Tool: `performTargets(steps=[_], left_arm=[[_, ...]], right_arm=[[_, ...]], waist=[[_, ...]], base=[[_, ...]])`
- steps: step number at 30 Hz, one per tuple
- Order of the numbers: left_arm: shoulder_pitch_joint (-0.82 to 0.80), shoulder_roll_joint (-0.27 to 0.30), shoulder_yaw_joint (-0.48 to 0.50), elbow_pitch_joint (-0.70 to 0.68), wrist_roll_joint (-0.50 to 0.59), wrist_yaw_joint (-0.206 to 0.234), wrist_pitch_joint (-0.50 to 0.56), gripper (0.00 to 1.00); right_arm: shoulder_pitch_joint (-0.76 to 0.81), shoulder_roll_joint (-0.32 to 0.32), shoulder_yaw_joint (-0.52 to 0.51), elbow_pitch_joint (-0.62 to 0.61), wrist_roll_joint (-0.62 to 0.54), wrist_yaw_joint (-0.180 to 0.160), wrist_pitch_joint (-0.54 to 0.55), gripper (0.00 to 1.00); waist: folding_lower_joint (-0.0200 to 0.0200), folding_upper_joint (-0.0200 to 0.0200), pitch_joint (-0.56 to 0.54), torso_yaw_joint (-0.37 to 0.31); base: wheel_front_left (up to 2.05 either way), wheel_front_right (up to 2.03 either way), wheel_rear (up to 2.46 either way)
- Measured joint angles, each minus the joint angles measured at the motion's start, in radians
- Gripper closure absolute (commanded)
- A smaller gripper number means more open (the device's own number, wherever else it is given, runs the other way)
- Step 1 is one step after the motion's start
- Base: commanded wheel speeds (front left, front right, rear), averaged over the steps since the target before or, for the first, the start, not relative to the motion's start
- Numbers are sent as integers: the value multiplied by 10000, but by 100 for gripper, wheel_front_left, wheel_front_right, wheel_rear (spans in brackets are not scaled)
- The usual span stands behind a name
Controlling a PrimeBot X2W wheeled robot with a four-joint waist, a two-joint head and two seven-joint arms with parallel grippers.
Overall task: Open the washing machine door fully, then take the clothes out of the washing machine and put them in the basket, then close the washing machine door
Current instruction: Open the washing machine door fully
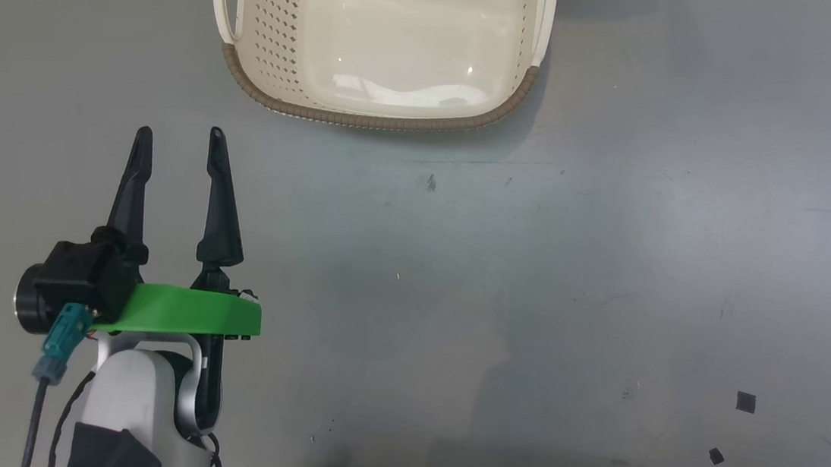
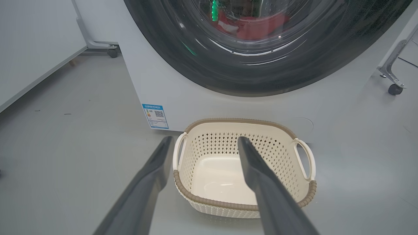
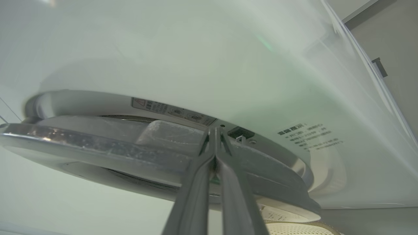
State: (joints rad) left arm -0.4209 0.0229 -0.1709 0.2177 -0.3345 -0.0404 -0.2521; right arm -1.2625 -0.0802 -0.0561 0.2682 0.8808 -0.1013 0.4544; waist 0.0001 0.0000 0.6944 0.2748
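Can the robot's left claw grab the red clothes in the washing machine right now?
Probably not yet. The soft red clothes lie behind the glass of the big round black-rimmed door, which stands between them and the open left claw.

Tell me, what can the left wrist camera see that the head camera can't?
Extra in the left wrist view: the white washing machine, its dark round door, red clothes behind the glass and a blue sticker. Extra in the head view: the left arm's green bracket, its pale forearm and small black scraps on the floor. Shared by both: the empty basket, the open left gripper and the grey floor.
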Motion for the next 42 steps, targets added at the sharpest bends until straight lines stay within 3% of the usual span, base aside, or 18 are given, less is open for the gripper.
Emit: performTargets(steps=[9,42], left_arm=[[-6,-10,-113,98,-90,2,0,0],[-123,-25,-301,171,100,33,0,0]], right_arm=[[-569,-2,-171,719,286,-150,326,100],[-2185,-159,-1756,3628,3106,-336,2625,100]], waist=[[0,0,89,138],[-1,0,42,119]], base=[[0,0,0],[0,0,0]])
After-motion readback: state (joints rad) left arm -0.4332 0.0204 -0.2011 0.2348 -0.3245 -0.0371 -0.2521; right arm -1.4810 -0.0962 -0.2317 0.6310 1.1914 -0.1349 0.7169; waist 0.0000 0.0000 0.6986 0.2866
